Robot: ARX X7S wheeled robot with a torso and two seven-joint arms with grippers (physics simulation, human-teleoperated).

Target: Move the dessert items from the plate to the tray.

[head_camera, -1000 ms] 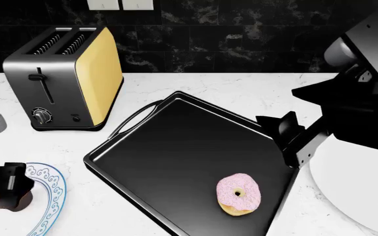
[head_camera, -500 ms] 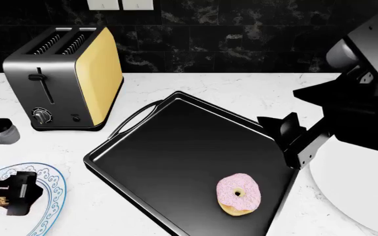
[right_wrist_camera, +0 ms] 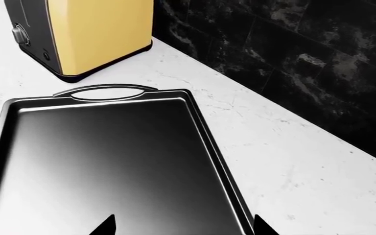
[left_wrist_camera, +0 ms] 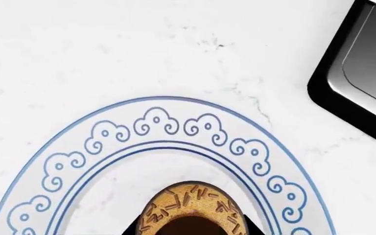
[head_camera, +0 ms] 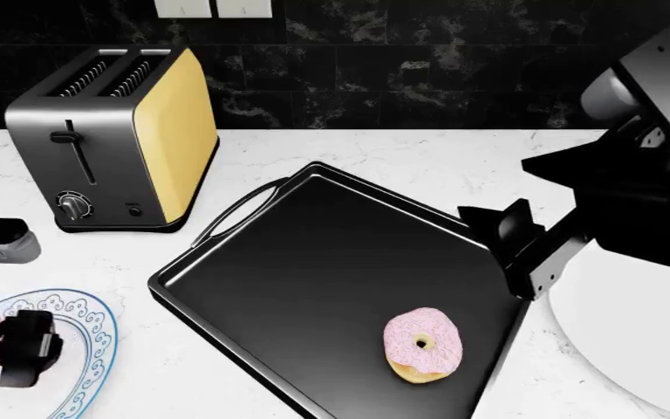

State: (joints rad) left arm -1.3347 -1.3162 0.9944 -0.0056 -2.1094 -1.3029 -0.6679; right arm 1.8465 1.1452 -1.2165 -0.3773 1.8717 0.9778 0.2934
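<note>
The pink-iced doughnut (head_camera: 422, 345) lies on the black tray (head_camera: 311, 253), near its front right. The cupcake (left_wrist_camera: 189, 201), tan frosting over a dark wrapper, sits between the fingers of my left gripper (left_wrist_camera: 191, 231), which press on both its sides just above the blue-patterned plate (left_wrist_camera: 155, 122). In the head view my left gripper (head_camera: 15, 349) covers most of the cupcake over the plate (head_camera: 85, 349) at the lower left. My right gripper (head_camera: 519, 253) is open and empty over the tray's right rim; its wrist view shows the tray (right_wrist_camera: 109, 161) below.
A yellow-sided toaster (head_camera: 126, 140) stands at the back left, beside the tray's handle; it also shows in the right wrist view (right_wrist_camera: 83, 34). A black tiled wall (head_camera: 428, 61) closes the back. A corner of the tray (left_wrist_camera: 351, 83) lies close to the plate.
My left gripper has dropped lower over the plate and closed round the cupcake. A dark part of the left arm has moved further into view at the left edge. The right arm and doughnut are still.
</note>
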